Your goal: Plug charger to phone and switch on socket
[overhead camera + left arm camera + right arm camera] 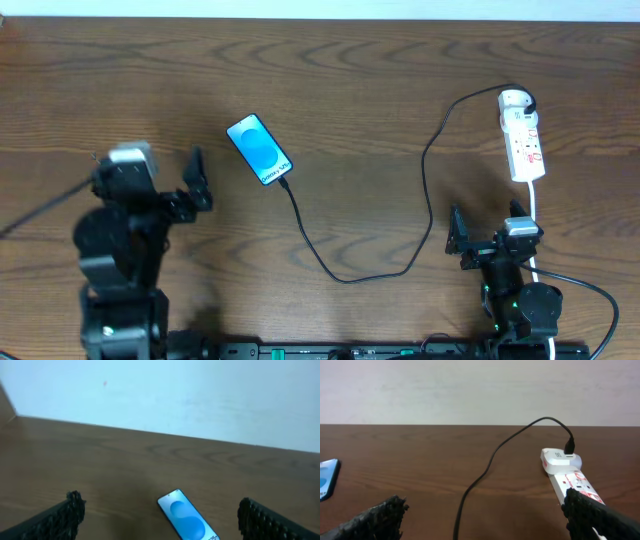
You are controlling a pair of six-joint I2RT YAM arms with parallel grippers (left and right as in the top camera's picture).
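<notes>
Overhead view: left gripper (197, 178) is released, jaws wide apart, holding nothing. Right gripper (487, 232) is likewise spread and empty.

Phone (260, 150) lies flat, screen lit blue, just ahead of the left gripper and a little toward its right finger, untouched. Charger (345, 278) leaves the phone's lower short edge, loops across the table ahead of the right gripper's left finger, then climbs to the round end of the socket (523, 140). The socket lies ahead of the right gripper, off its right finger, near but apart.

The connector tip meets the phone's edge; whether it is fully seated cannot be told. Switch positions are too small to read.

Judgement: the plug-in looks done or nearly so, and the socket switch is probably the step left.

Risks:
- An open right finger may press the wrong switch or nudge the light strip sideways instead of toggling it.
- If the strip shifts, the cable could tug the connector out of the phone.
- A right-arm reach may snag the cable loop.
</notes>
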